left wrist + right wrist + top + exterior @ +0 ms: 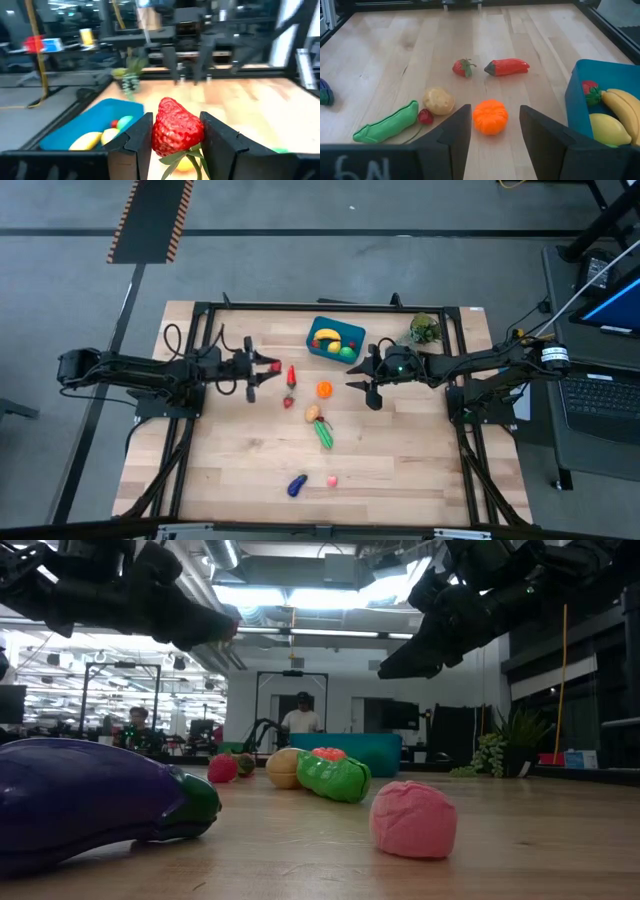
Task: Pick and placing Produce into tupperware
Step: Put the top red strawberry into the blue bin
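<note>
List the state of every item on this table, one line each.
left gripper: jaws shut on strawberry, raised.
right gripper: jaws open, empty, raised, to the right of the orange pumpkin.
tupperware: open, partly filled, banana inside.
red pepper: lying on the table.
pea pod: lying beside potato.
eggplant: lying loose.

Wood-plank table (400,460); glossy plastic tub (322,332).

overhead, table-level and two wrist cameras all share the wooden table (400,460).
</note>
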`<action>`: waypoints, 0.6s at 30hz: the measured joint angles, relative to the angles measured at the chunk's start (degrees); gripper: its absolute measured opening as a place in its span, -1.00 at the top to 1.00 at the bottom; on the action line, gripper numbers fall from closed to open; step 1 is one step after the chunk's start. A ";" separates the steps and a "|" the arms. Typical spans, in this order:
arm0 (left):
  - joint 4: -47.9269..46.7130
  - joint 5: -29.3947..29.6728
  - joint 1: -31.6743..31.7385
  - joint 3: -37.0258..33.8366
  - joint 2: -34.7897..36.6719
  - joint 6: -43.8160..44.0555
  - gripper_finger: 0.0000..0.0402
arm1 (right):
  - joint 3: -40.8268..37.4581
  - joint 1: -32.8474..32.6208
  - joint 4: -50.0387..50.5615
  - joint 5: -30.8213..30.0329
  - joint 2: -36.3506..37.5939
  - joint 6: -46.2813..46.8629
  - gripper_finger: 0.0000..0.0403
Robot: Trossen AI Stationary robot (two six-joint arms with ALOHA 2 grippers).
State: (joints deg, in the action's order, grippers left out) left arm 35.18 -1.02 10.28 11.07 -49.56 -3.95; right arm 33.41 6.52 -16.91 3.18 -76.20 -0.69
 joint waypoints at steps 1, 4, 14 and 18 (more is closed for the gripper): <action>0.00 -0.67 0.00 0.00 0.00 0.05 0.35 | 0.00 -0.01 0.00 0.01 0.00 0.00 0.15; -0.02 -2.18 0.04 0.00 0.00 0.12 0.35 | 0.00 -0.01 0.00 0.00 0.00 0.01 0.15; 0.14 -12.36 0.21 0.02 -0.84 -0.68 0.35 | 0.00 0.00 0.00 0.00 0.00 0.00 0.15; 0.02 -14.92 1.99 0.25 -2.48 -0.65 0.35 | 0.00 0.00 -0.02 0.00 0.00 -1.07 0.15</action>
State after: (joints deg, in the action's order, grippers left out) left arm 35.20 -15.93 12.27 11.32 -52.04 -4.60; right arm 33.41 6.52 -16.93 3.18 -76.20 -1.76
